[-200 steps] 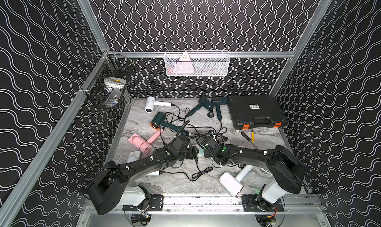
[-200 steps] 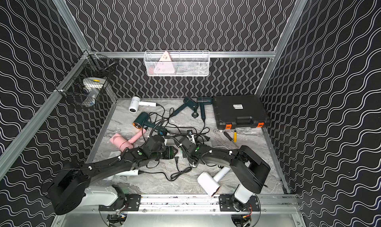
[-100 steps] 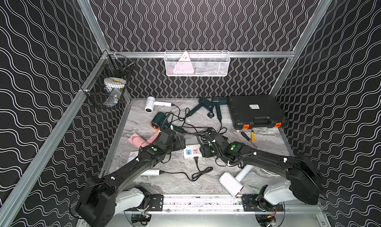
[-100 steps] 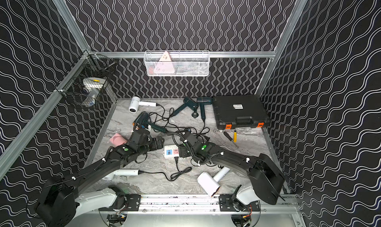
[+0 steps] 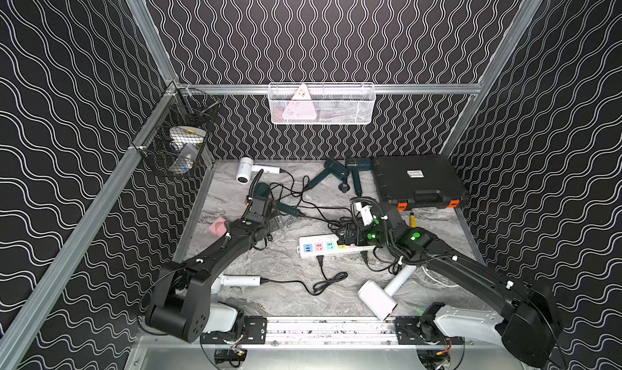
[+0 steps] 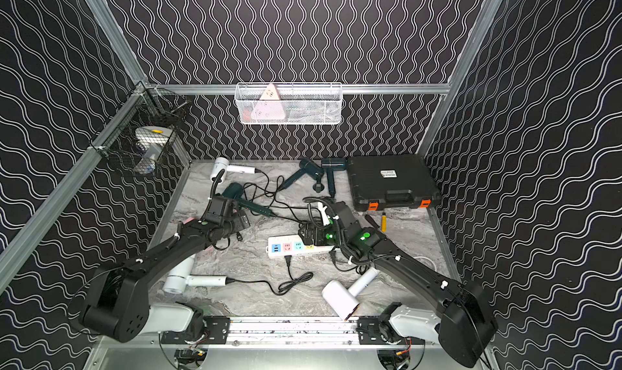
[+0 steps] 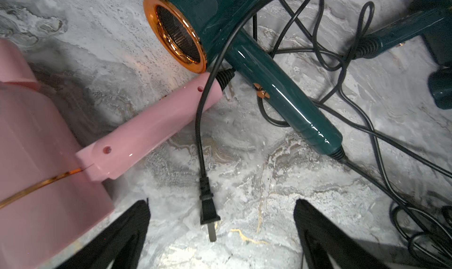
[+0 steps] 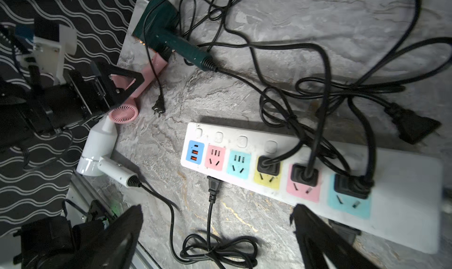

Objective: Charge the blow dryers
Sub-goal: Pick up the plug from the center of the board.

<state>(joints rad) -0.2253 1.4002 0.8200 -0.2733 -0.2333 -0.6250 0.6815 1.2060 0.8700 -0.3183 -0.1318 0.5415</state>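
Overhead: white wire basket [image 5: 336,116], pink triangular piece [image 5: 299,107]
Corner: black mesh basket [image 5: 198,122], white round things [image 5: 186,134]
Jaws: left gripper [image 7: 221,201], right gripper [image 8: 216,206] spread

Both top views give you the whole tabletop [image 5: 276,304] from high at the front, facing the back wall [image 5: 319,32]. Your left wrist camera looks down close on the pink dryer [image 7: 146,126]; your right wrist camera looks close on the power strip [image 8: 401,179], which both top views share.

Black arms [image 5: 215,260], white bases [image 5: 222,317], green status lights [image 5: 416,234], ribbed cables [image 5: 389,247]
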